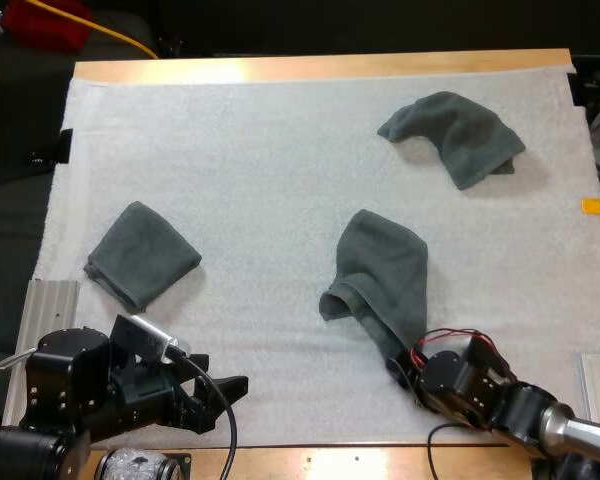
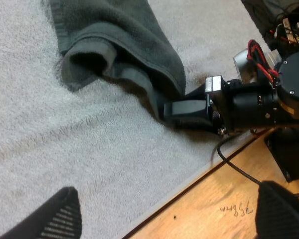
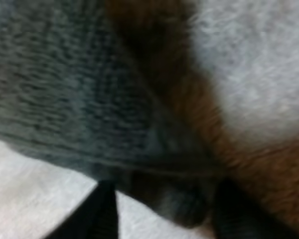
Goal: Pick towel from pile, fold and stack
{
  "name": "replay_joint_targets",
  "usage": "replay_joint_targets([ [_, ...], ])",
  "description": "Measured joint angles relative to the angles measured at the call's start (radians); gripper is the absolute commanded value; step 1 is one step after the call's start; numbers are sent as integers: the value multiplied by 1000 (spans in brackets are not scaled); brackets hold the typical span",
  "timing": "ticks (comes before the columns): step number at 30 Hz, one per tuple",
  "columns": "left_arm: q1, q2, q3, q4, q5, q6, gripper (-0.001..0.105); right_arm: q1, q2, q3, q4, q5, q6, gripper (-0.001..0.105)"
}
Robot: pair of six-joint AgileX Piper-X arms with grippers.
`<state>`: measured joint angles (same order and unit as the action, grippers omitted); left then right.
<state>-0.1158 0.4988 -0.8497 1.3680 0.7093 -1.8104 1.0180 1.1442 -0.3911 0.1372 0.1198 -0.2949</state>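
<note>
three dark grey-green towels lie on the white mat point(image 1: 280, 150) in the high view. the right gripper point(image 1: 396, 364) is at the near corner of the middle towel point(image 1: 382, 272), and its jaws are open around that corner. the folded towel point(image 1: 142, 254) lies beyond the left gripper point(image 1: 225, 388), apart from it. the crumpled towel point(image 1: 458, 135) is far beyond the right gripper.

in the left wrist view the left jaws stand wide over bare mat, near the edge of the desk point(image 2: 229, 199). ahead of them the right gripper is open around the middle towel.

in the right wrist view the towel's edge sits between the two fingers point(image 3: 103, 211).
</note>
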Motion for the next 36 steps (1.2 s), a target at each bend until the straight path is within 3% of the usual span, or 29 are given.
replay_joint_targets([
  [3,0,0,0,0,0,0,70,0,0,-1,8,3,2,37],
  [5,0,0,0,0,0,0,70,0,0,-1,16,6,3,29],
  [9,0,0,0,0,18,0,70,0,2,-1,48,6,3,1],
  [15,0,0,0,0,53,0,70,0,1,-1,57,12,-36,1],
  [21,0,0,0,0,65,0,70,0,-3,-13,87,8,-169,1],
  [36,0,0,0,-7,66,0,70,0,-43,-172,663,94,-701,1],
])
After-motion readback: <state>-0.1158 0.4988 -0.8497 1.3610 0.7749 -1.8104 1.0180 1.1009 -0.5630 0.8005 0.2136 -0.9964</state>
